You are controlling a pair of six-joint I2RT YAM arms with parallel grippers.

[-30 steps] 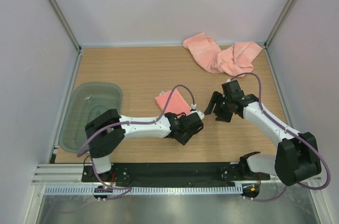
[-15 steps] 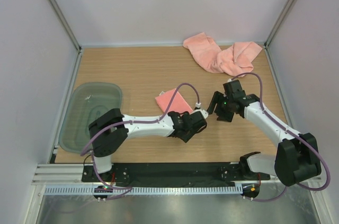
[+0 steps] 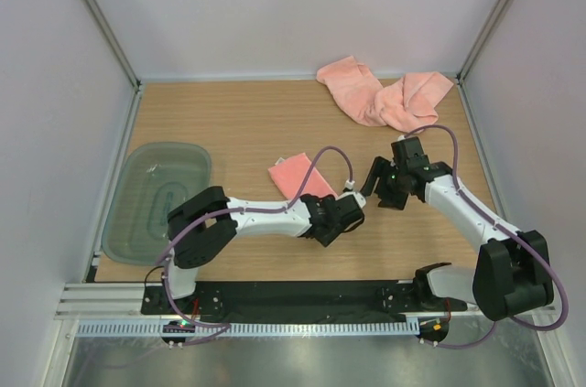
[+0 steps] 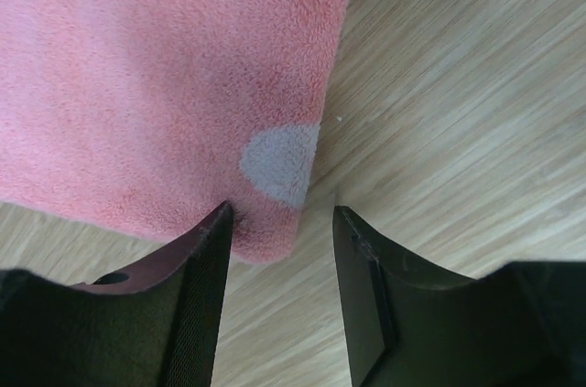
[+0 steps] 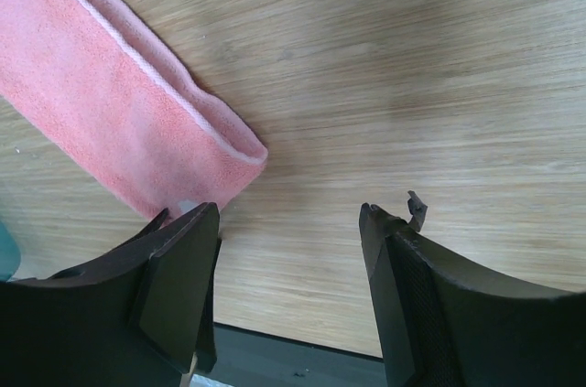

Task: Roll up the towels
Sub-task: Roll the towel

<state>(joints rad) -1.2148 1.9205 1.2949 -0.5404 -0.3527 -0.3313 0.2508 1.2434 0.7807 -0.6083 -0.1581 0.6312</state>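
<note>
A folded salmon-pink towel (image 3: 298, 176) lies flat mid-table. In the left wrist view its corner (image 4: 165, 85) carries a pale patch (image 4: 279, 163). My left gripper (image 3: 341, 209) is open and low at the towel's near right corner. In its own view (image 4: 282, 215) the jaws stand either side of that corner, and the left finger (image 4: 206, 268) touches the towel's edge. My right gripper (image 3: 372, 188) is open and empty just right of the towel. In its own view (image 5: 288, 215) it hangs over bare wood, with the towel's folded edge (image 5: 119, 103) at upper left. More towels (image 3: 385, 94) lie heaped at the back right.
A translucent grey-green tray (image 3: 137, 213) sits at the left edge of the wooden table (image 3: 229, 122). White walls and metal frame posts enclose the table. The two grippers are close together near the table's middle. A black base strip (image 3: 302, 295) runs along the near edge.
My left gripper has shifted slightly right at the towel's near right corner. The right gripper has shifted slightly right. The towels have not moved.
</note>
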